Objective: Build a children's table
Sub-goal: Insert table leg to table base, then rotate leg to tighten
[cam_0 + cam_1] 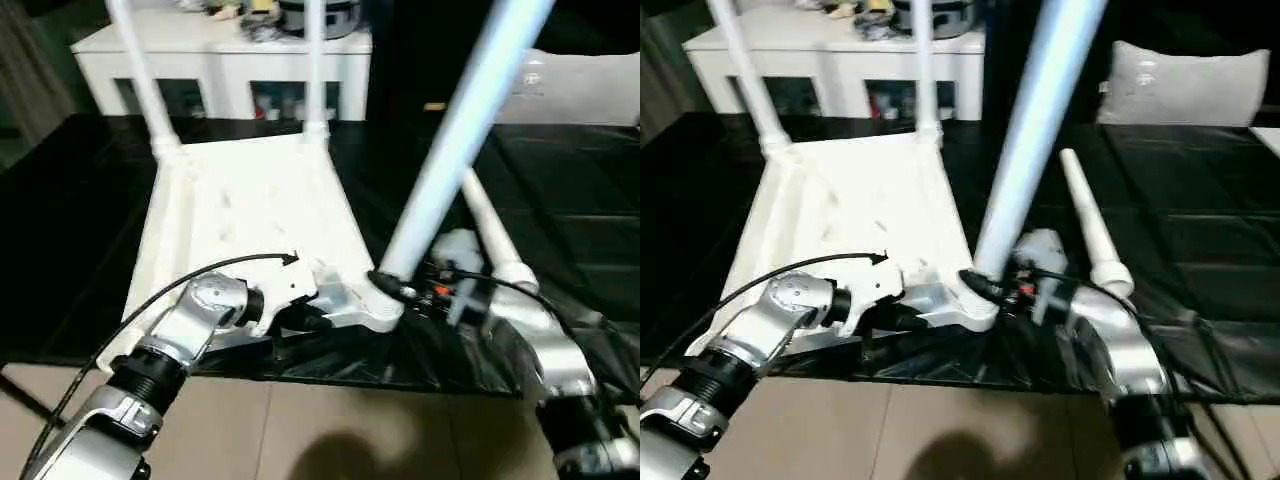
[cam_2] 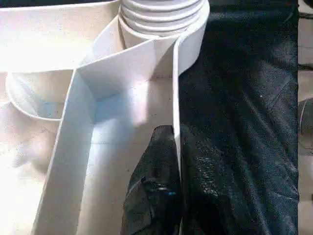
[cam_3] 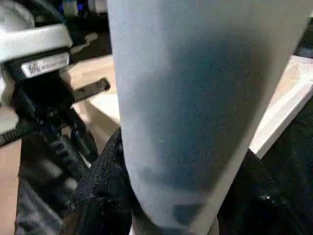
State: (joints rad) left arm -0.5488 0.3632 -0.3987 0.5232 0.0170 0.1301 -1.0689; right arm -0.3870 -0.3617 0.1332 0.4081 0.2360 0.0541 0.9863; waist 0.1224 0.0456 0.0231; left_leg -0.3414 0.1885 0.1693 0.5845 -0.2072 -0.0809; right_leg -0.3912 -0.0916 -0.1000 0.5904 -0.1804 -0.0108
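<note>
Table top (image 1: 240, 215) upside down on black sheet, two far legs in. Left pincer (image 2: 168, 171) pinches near rim. Right pincer (image 3: 122, 196) clamps third leg (image 1: 455, 140) at near corner socket (leaning): straighten, then twist. Fourth leg (image 1: 1088, 235) lies beside.

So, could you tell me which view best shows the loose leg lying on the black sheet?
The right eye view: the loose leg lies wholly visible beside the tabletop. In the left eye view the held leg crosses over it.
</note>
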